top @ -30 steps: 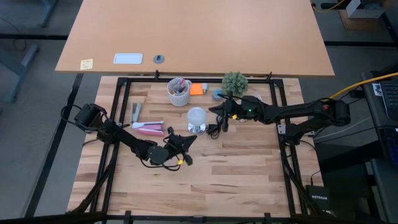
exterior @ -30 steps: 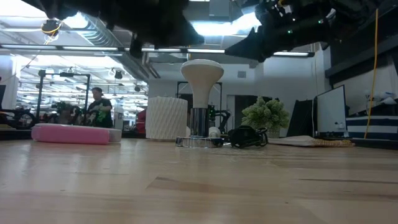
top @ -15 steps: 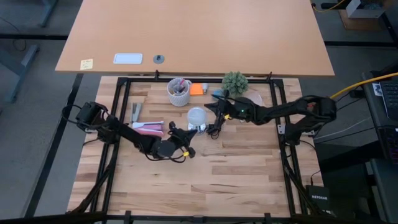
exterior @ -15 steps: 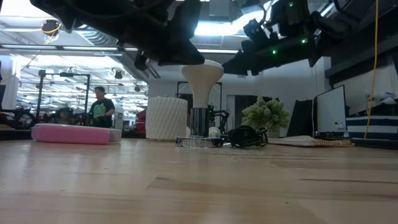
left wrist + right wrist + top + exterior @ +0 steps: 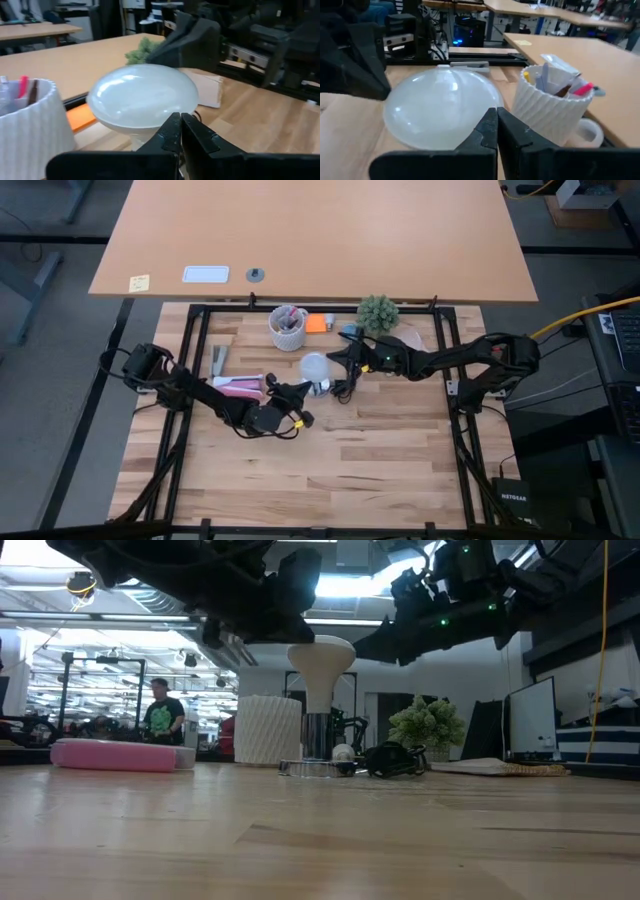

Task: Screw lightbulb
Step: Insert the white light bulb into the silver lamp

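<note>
1. The lightbulb [image 5: 314, 366] stood upright near the back-middle of the wooden table [image 5: 380, 470], its frosted globe on top and its metal screw base down in the silvery round fitting [image 5: 318, 767] — seated there, I judged, so it could be turned home.
2. The left gripper [image 5: 308, 388] sat just beside the bulb on the near side, its fingers pressed together with nothing between them; it looked set to nudge or steady the globe, not to grasp it.
3. The right gripper [image 5: 343, 356] was just beside the bulb on the opposite side, fingers likewise pressed together and empty — the two arms bracketed the globe between them.
4. The fitting's black cord [image 5: 398, 759] lay coiled beside it.
5. Behind the bulb stood the white ribbed cup of pens [image 5: 288, 326], with an orange pad [image 5: 317, 323] and a small green plant [image 5: 377, 311] farther along; a pink case [image 5: 240, 386] lay under the left arm.
</note>
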### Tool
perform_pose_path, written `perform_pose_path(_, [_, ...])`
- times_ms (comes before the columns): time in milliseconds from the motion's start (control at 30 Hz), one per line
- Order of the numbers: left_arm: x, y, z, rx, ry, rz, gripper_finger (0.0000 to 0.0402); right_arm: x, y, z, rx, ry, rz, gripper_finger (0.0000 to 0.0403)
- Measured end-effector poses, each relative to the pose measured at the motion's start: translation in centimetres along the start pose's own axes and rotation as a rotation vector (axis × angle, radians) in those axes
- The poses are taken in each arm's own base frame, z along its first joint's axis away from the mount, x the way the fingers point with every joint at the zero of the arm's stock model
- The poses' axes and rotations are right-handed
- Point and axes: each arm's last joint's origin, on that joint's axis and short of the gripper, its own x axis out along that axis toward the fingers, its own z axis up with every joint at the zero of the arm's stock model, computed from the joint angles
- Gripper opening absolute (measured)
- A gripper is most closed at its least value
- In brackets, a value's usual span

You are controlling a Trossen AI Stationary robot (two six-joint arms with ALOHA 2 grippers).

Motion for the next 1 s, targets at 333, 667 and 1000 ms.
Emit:
perform_pose_path(333, [-0.4, 0.2, -0.3, -0.030, -0.009, 0.089, 0.0005, 0.0, 0.2, -0.2, 0.077, 0.015, 0.078, 0.0003])
perform_pose_path(667, [-0.5, 0.5, -0.6, -0.044, -0.023, 0.162, 0.0005, -0.1, 0.5, -0.2, 0.124, 0.013, 0.169, 0.0003])
perform_pose_path(1000, [-1.2, 0.3, -0.7, -0.044, -0.044, 0.187, 0.0005, -0.3, 0.6, 0.2, 0.139, 0.003, 0.179, 0.0003])
